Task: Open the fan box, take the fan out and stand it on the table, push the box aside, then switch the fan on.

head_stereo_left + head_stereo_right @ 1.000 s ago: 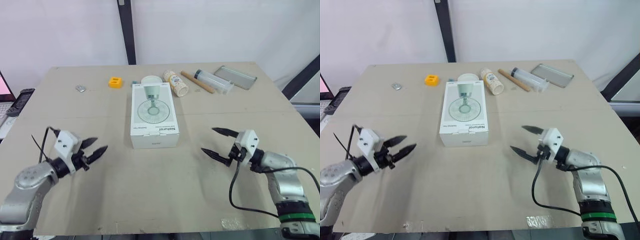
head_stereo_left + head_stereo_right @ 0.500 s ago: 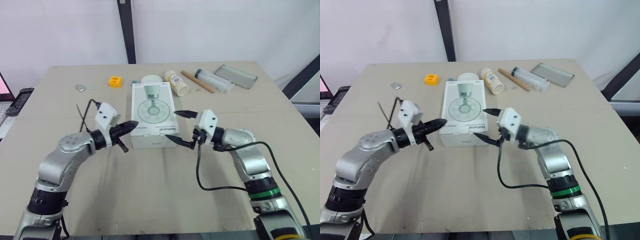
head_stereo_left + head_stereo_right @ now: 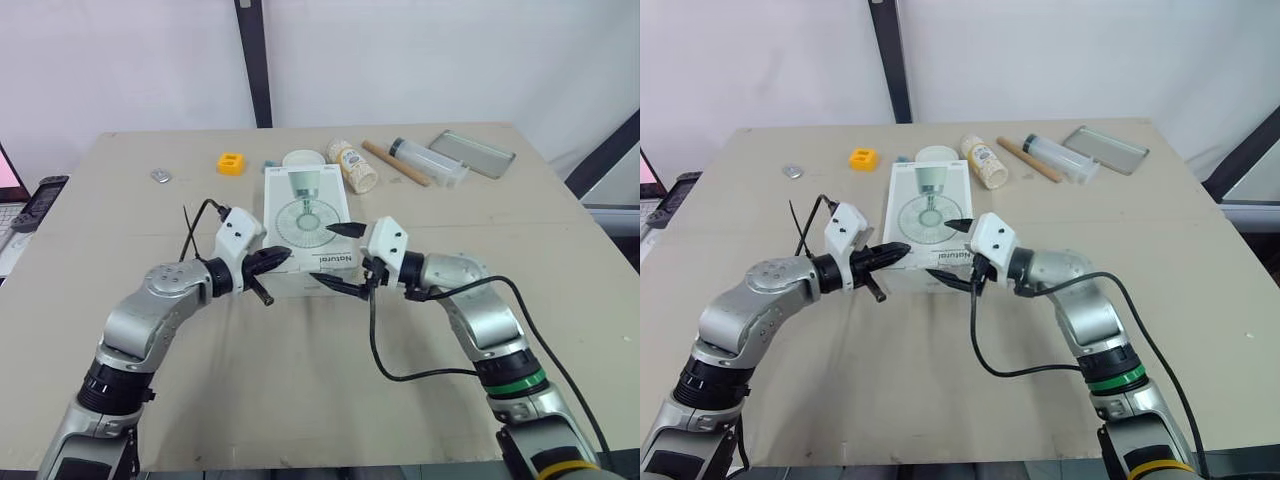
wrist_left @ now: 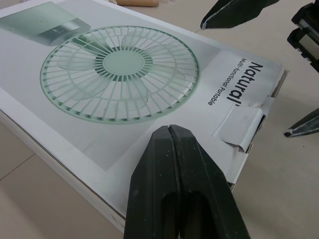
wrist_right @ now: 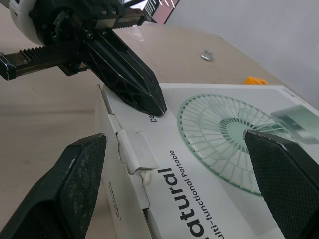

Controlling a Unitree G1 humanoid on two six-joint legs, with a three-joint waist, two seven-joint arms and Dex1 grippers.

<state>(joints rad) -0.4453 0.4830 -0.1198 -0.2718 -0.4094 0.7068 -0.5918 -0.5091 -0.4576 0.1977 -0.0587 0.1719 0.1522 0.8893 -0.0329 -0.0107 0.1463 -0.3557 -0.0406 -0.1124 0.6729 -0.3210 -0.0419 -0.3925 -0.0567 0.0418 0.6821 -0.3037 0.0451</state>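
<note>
Two grippers meet at the near end of one fan box, lying flat on the table: left gripper clenched, tips at the lid's near edge; right gripper spread wide, straddling that end. Left wrist view resolves one creased tuck tab, too small in the head views

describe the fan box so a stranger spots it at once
On the beige table, look centre, before the small items along its far edge. The fan box lies flat: the only white carton, a green fan printed on top.
</note>
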